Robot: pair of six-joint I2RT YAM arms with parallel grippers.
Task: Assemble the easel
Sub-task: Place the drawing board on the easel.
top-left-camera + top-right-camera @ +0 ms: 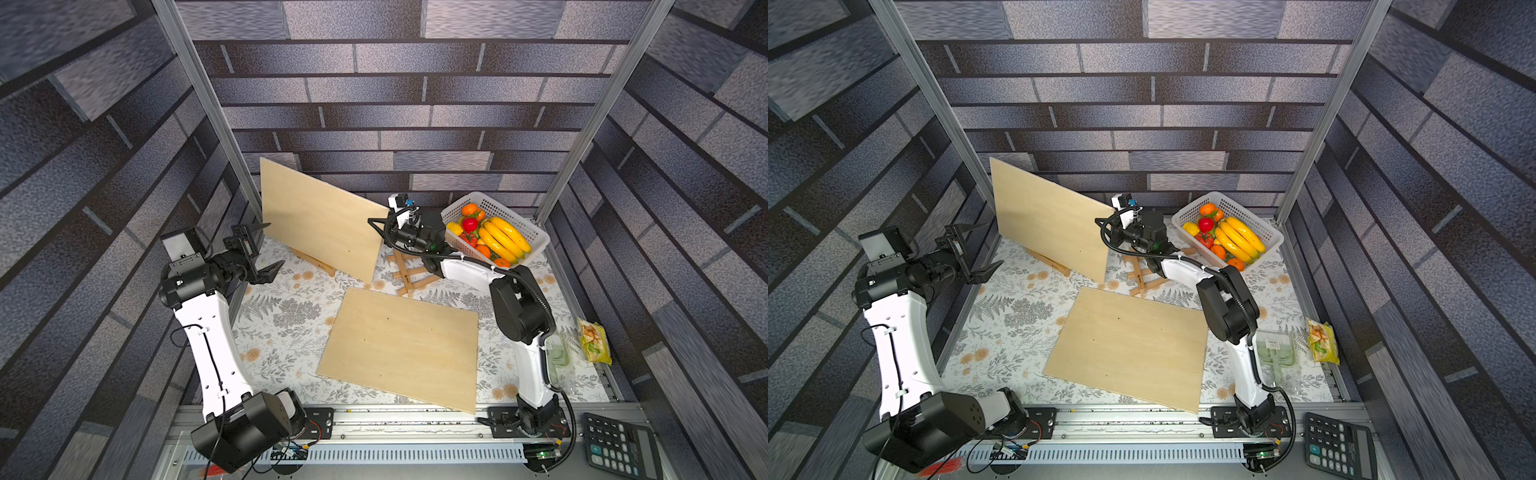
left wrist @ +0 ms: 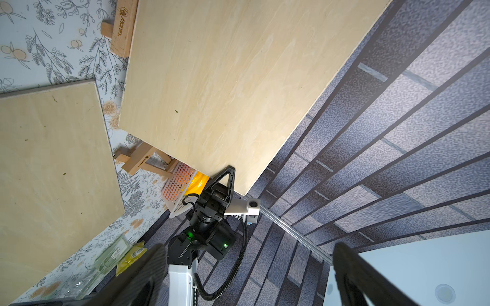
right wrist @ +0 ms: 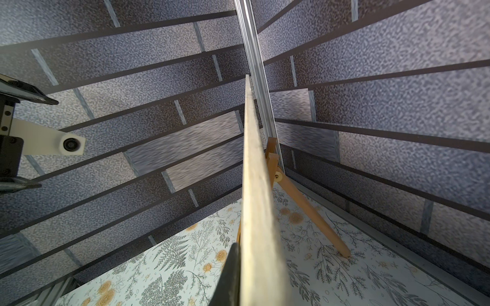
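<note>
Jaws on your left gripper (image 1: 276,243) stand spread wide with nothing between them, and it hovers just beside the left edge of the upright board (image 1: 320,220), above the table (image 1: 282,324). Your right gripper (image 1: 380,222) is pinched tight on that board's right edge, near its upper corner. From the right wrist you see the panel edge-on, with one dark finger (image 3: 230,267) pressed flat against its face. The left wrist view shows the same grip from the far side (image 2: 229,176).

You have the upright board standing on its long lower edge at the back left of the table, leaning away from you. A wooden easel stand (image 1: 316,264) sits under and behind it, with its front ledge showing below the lower edge. From the right wrist you can see its rear leg (image 3: 313,212) propped out behind the panel.

A second easel stand (image 1: 409,276) lies on the table under your right arm, beside the white fruit basket (image 1: 540,239). Nearer to you, a second board (image 1: 403,347) lies flat on the flowered cloth, apart from both grippers. A calculator (image 1: 619,446) rests at the front right corner.
</note>
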